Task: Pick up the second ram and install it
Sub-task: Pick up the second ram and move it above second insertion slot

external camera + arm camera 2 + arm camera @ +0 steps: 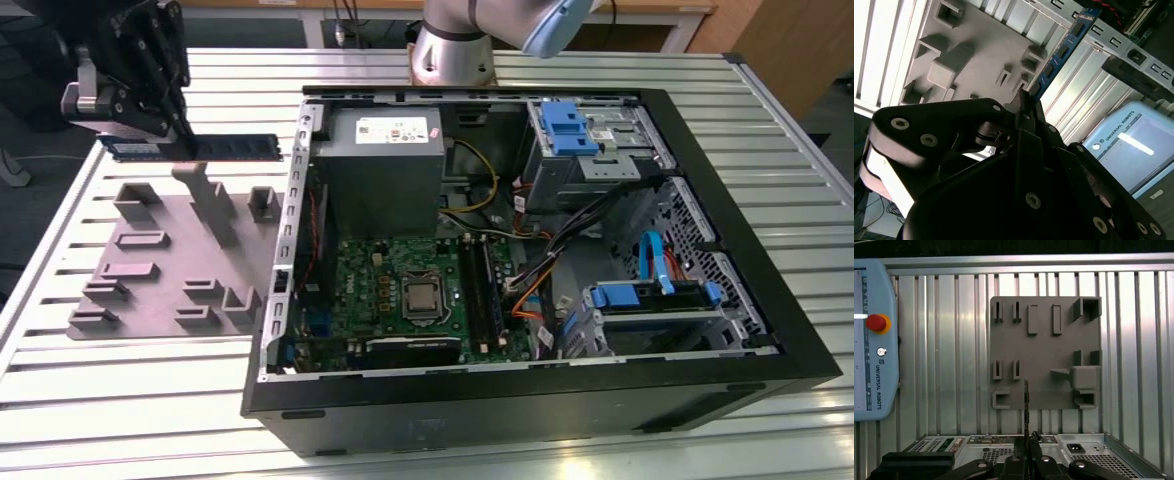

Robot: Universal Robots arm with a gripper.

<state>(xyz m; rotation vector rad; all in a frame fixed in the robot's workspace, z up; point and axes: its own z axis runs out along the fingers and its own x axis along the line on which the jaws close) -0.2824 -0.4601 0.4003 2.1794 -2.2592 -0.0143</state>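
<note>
The second ram [240,147], a thin dark-blue stick, hangs level in the air above the grey holder plate [147,275], at the exterior view's left of the open computer case [747,250]. My gripper [183,143] is shut on it near its middle. In the second wrist view the ram [1060,57] sticks out past the gripper [1026,99]. In the first wrist view the ram [1026,402] is seen edge-on, rising from the gripper [1027,441] in front of the holder plate [1044,355]. The green motherboard [394,275] with its black memory slots [483,290] lies inside the case.
The case holds a grey power supply [380,160], blue drive brackets [574,125] and loose cables [587,230]. A teach pendant [874,340] lies on the slatted metal table [801,180] beside the holder plate. The arm's base [451,50] stands behind the case.
</note>
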